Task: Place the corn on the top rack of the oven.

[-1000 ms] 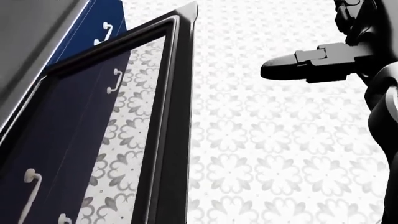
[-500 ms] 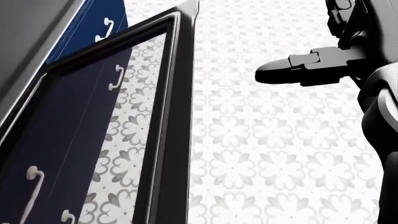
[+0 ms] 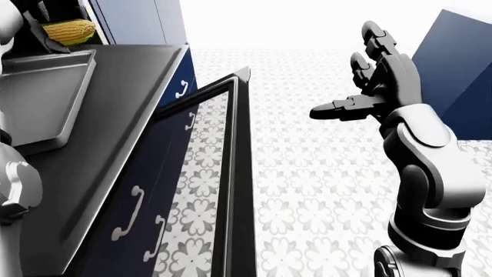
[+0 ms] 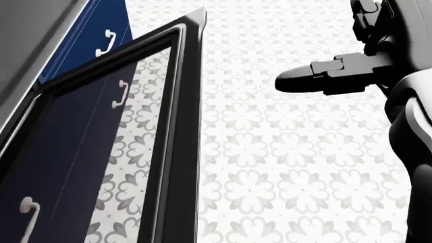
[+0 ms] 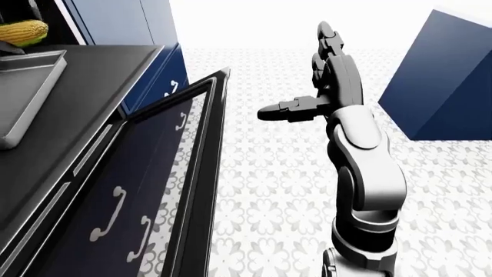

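Three views, so one at a time.

Left-eye view: the corn [image 3: 69, 30] sits at the top left, above the far end of a grey tray [image 3: 42, 95] on the dark counter [image 3: 115, 138]. Black shapes wrap around the corn, probably the left hand, but I can't tell how its fingers are set. The oven door [image 3: 235, 173] hangs open with its glass panel facing up, and through the glass you see the blue drawers [image 3: 165, 190] with pale handles. The right hand [image 3: 376, 78] is up over the patterned floor [image 3: 323, 173], well apart from the door, fingers spread and pinching nothing, thumb sticking out toward the view's left.

Head view: mostly the door frame running down the left half and the floor filling the rest. The right hand is a black shape at the upper right, thumb pointing left. No corn here.

Right-eye view: nearly the same picture as the left eye. The corn is cut off by the top left corner, just above the tray rim. A big blue block [image 5: 446, 81] stands on the floor at the right, beyond the raised arm.
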You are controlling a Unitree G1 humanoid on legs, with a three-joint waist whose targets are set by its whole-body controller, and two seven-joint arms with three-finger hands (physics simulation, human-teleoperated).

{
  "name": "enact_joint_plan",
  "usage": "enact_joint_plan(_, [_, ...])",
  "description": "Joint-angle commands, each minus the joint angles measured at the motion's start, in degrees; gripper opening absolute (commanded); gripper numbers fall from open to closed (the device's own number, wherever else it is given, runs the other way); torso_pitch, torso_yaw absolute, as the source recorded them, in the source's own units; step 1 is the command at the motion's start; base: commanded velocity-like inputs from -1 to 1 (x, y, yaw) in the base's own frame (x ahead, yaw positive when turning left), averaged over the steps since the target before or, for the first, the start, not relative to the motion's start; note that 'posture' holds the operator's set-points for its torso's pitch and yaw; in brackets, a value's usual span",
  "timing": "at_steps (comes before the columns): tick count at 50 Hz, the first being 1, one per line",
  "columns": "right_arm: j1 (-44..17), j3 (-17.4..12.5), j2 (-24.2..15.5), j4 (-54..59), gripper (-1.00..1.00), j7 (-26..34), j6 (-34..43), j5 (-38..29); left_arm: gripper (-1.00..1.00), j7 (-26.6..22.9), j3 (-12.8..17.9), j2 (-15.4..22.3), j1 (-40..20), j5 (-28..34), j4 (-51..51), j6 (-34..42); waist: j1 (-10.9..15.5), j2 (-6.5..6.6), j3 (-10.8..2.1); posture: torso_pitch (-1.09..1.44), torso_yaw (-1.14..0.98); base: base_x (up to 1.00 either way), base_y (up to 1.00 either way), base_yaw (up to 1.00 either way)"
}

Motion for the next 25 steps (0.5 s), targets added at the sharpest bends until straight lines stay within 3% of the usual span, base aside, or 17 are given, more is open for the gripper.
enact_joint_plan(1, [-1.6, -0.5, -0.6, -1.4, 1.00, -0.1, -1.5, -0.1, -0.56, 0.8, 0.5, 0.9, -1.4, -0.5, -2.3, 1.6, 0.0, 0.35, -1.52, 0.00, 0.00, 0.00, 0.00, 0.00])
enact_joint_plan(11, [-1.2, -0.3, -0.5, -1.4, 1.00, -0.1, -1.8, -0.2, -0.58, 2.5, 1.1, 3.4, 2.1, -0.9, -2.5, 3.2, -0.1, 0.51, -1.71, 0.00, 0.00, 0.00, 0.00, 0.00])
enact_joint_plan(25, [-0.9, -0.1, -0.1, -0.8, 1.00, 0.2, -2.6, -0.7, -0.53, 7.2, 0.4, 4.1, 7.1, 0.6, -2.1, 4.7, -0.2, 0.83, -1.97, 0.00, 0.00, 0.00, 0.00, 0.00])
